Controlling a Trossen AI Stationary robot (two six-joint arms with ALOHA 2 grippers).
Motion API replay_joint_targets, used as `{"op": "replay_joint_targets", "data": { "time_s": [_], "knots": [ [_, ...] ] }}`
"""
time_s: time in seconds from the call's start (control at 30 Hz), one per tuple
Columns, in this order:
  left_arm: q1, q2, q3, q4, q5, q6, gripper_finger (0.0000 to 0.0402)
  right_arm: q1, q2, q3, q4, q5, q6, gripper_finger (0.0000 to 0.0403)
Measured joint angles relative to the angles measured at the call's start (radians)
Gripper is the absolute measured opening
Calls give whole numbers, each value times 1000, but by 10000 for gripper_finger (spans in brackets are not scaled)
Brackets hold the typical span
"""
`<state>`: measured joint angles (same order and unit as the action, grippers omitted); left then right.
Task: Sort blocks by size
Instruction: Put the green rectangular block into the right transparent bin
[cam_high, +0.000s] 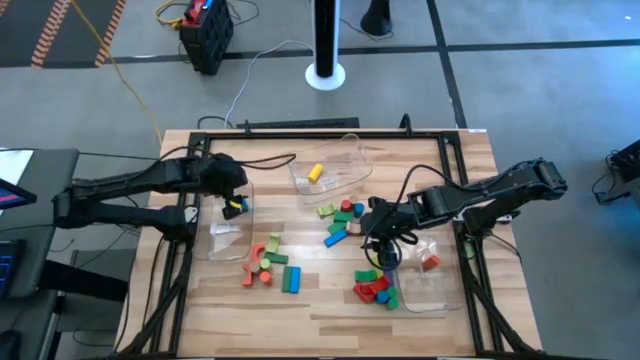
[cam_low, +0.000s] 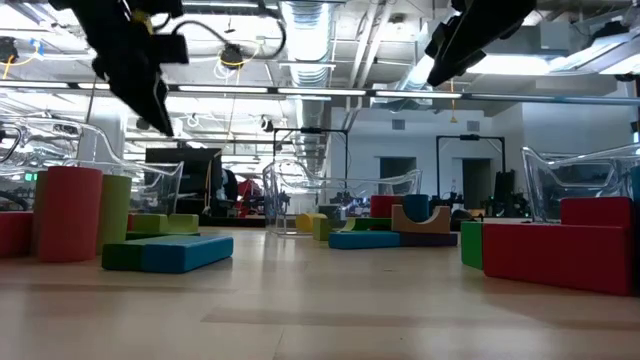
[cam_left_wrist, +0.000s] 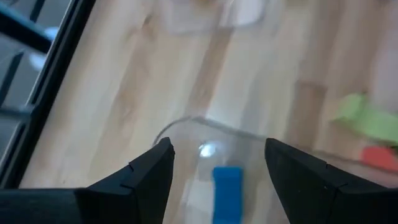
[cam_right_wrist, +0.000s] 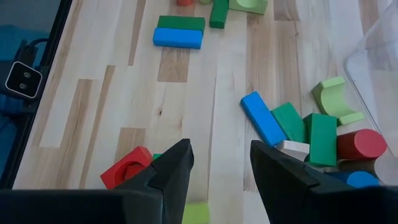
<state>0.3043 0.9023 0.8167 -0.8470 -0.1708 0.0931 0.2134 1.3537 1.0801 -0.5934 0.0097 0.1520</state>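
Pale wooden table on a grey shop floor, three clear plastic bins spread across it. At left, left gripper poised above the clear left-hand bin, fingers spread wide with nothing between them; small blue block seen lying loose inside that bin just beneath, apparently just let go. Beside that bin, a loose cluster of orange, green and blue blocks on bare wood. Farther back, middle bin holding a single yellow block. Centre-right, another heap of mixed blocks, unsorted. Right gripper hovering high between that heap and a red-and-green pile, fingers parted, holding nothing. Right-hand bin holding an orange-red block. Judged early in the sorting: only a few blocks binned, most of them left on the wood.
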Motion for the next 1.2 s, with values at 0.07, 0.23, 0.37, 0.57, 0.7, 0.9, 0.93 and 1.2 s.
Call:
{"op": "replay_joint_targets", "data": {
  "time_s": [0.07,0.23,0.37,0.57,0.7,0.9,0.93,1.2],
  "knots": [
    [-21,-11,12,11,30,0,245,0,0,0,0,0,-1,195],
    [-99,-16,29,58,68,-4,245,0,0,0,5,0,-4,195],
    [-174,-5,35,87,96,-3,245,0,0,0,4,0,-3,195],
    [-282,9,35,117,113,-1,245,0,0,0,6,0,-4,195],
    [-350,31,35,147,115,-2,245,0,0,0,17,0,-4,195],
    [-432,90,35,222,121,0,245,0,0,-5,28,-1,-3,195],
    [-444,101,35,227,121,0,245,0,0,-6,22,-1,-3,195],
    [-493,225,35,283,121,-11,245,3,0,-6,18,-1,5,195]
  ]
}}
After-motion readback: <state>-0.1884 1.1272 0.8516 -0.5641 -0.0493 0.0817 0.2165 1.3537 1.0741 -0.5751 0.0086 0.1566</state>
